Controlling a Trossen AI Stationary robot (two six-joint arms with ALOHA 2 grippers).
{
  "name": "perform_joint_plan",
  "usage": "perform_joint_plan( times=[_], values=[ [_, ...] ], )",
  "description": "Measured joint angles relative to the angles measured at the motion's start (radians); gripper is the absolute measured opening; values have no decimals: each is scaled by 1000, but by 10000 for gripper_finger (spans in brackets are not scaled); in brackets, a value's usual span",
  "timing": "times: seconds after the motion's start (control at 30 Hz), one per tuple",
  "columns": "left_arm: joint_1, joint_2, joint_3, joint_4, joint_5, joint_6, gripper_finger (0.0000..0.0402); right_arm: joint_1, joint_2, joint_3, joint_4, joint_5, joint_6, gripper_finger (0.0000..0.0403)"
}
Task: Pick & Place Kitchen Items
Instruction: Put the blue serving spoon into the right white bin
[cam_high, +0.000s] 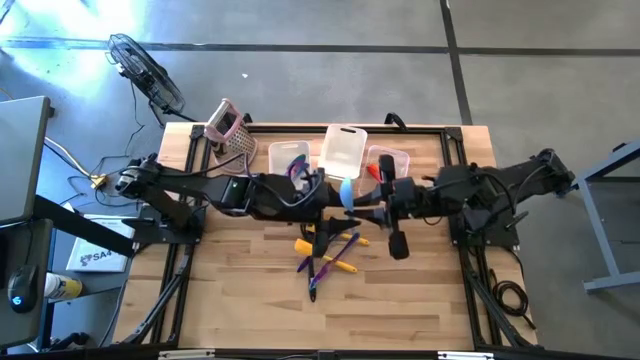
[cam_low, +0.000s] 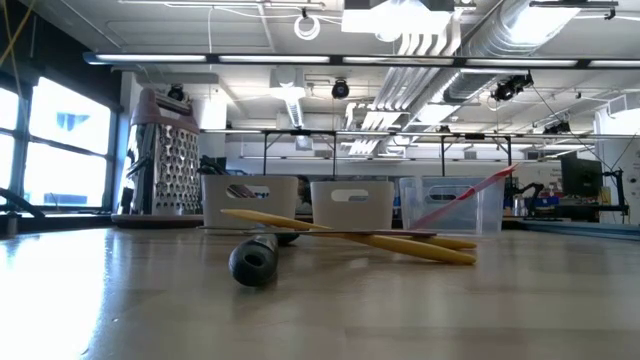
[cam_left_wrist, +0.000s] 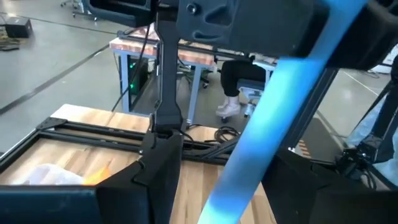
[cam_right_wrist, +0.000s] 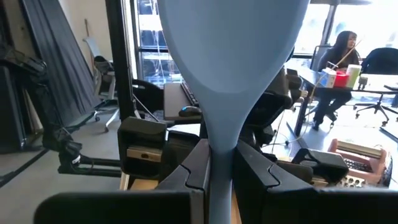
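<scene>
Two grippers meet above the three rectangular plastic tubs (cam_high: 344, 150): the right gripper (cam_right_wrist: 222, 163) clenches a pale blue plastic spatula (cam_right_wrist: 231, 68), its handle end hidden; the left gripper (cam_high: 338, 203) gapes.

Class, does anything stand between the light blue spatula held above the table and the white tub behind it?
Nothing visible does. The right gripper is shut on the blue spatula; in the high view the white tub sits just beyond it, nothing between.

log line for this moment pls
right pincer: shut on blue spatula | left pincer: open beside it | where: mid-table, raised
</scene>
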Motion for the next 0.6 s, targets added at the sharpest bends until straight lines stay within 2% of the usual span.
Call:
perform_joint_plan(
  times=[0.13,0.2,0.3,0.5,0.6],
  values=[
    [0,0,0,-3,-39,27,161,-8,0,0,-24,1,-1,33],
    [0,0,0,-4,-45,71,122,-13,0,0,-41,2,-1,42],
    [0,0,0,-12,-49,112,50,-19,2,0,-79,11,4,79],
    [2,0,0,-13,-77,130,56,-12,-1,0,-87,125,-24,151],
    [5,0,0,-22,-77,131,56,11,-27,0,-84,217,-60,186]
  ],
)
